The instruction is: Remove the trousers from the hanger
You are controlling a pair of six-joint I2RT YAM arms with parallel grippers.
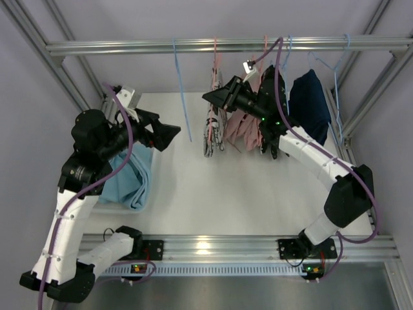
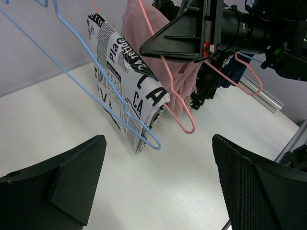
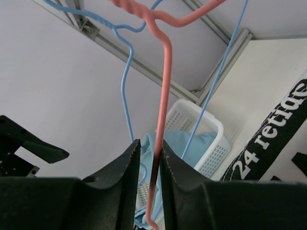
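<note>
Snagging is the nearest risk. The left hand (image 1: 166, 137) hangs above the counter (image 1: 193, 194) with its fingers spread wide and nothing between them. An empty blue hanger (image 1: 182, 97) dangles between it and the clothes. A straight reach forward could hook that wire and swing it into the rest. Beside that arm the light blue trousers (image 1: 132, 181) already lie in the white basket (image 3: 213, 155), off any hanger, so little can go wrong there.

Further in, the newsprint trousers (image 2: 127, 72) are folded over a hanger, and the pink trousers (image 1: 242, 129) hang just beside them, touching. A grab at the printed cloth could catch a fold of the pink pair and drag both.

Above them the right hand (image 3: 149, 158) is closed almost fully on the thin stem of a pink hanger (image 3: 166, 86). It pinches the wire alone and no cloth. I judge this to be the hanger that carries the newsprint pair, though the pictures do not settle it. The wire is smooth and narrow, so a downward tug on the cloth could turn it or slide it between the fingers. A sideways pull could lift its hook off the rail (image 1: 129, 46), which would drop hanger and trousers together.

Farthest off, a navy garment (image 1: 310, 103) hangs apart from the others and seems safe from any of this.
</note>
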